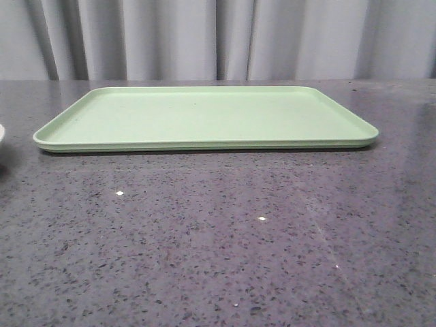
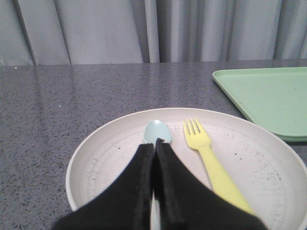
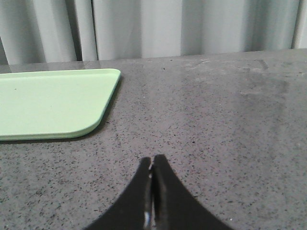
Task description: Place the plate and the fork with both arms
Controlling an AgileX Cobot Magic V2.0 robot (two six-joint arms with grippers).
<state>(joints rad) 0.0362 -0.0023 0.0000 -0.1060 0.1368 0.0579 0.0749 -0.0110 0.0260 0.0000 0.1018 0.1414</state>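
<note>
In the left wrist view the pale plate [image 2: 105,163] lies on the grey table. The yellow fork [image 2: 207,154] rests in it, tines pointing away from the gripper. My left gripper [image 2: 154,142] hangs shut over the plate, its tips above the neck of a light blue spoon [image 2: 157,130] that lies beside the fork. I cannot tell whether the fingers touch the spoon. In the front view only a sliver of the plate [image 1: 1,139] shows at the left edge. My right gripper [image 3: 152,160] is shut and empty over bare table, to the right of the tray.
A flat light-green tray [image 1: 204,116] lies across the middle of the table, with nothing on it. Its corner [image 2: 268,96] lies just right of the plate, and its other end [image 3: 48,100] shows in the right wrist view. Grey curtains hang behind the table.
</note>
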